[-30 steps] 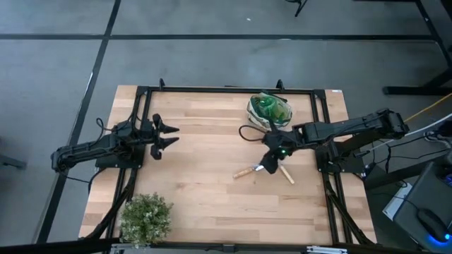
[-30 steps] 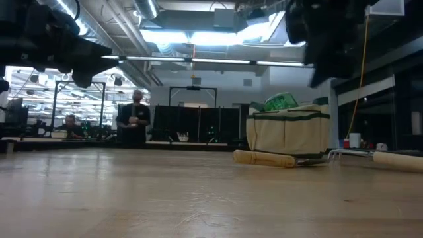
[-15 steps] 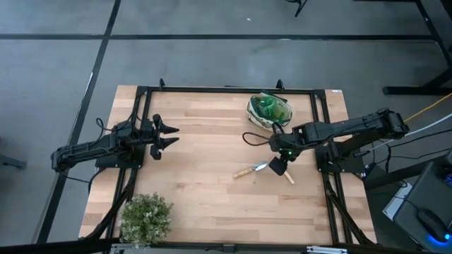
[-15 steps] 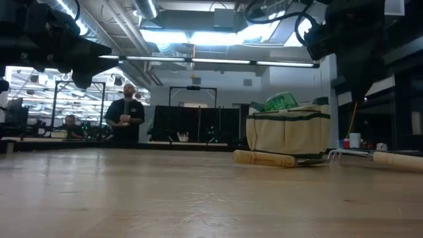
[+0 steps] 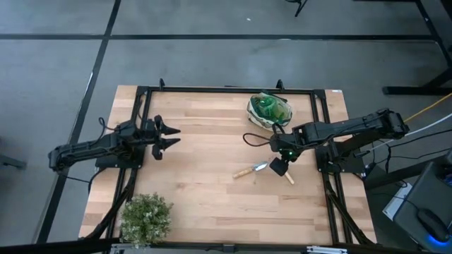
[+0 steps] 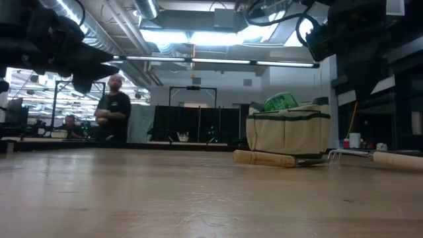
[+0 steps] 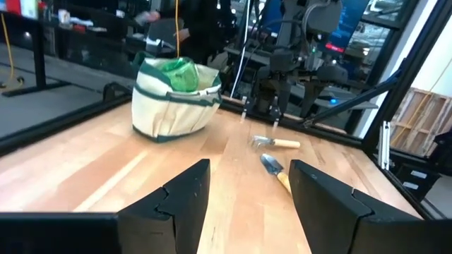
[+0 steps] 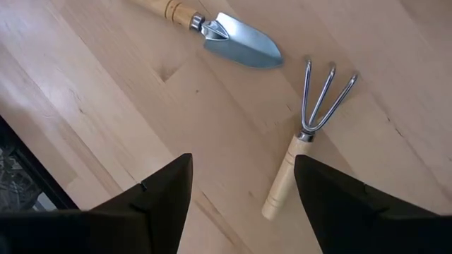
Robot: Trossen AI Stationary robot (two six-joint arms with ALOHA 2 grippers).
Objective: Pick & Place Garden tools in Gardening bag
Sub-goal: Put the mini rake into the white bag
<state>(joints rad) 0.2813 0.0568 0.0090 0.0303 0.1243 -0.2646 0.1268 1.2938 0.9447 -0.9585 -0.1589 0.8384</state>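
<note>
- light wooden table (image 5: 205, 176), plank grain, black metal frame (image 5: 226, 89) along edges
- bushy green plant (image 5: 146, 217) at table's near-left corner, well apart from everything else
- grey floor (image 5: 212, 42) around table
- low view: person (image 6: 112, 119) in dark top standing in room behind table, second person (image 6: 70, 125) seated farther off; ceiling lights (image 6: 198, 36) overhead

Trowel (image 8: 233, 39) handle cut off by edge
</note>
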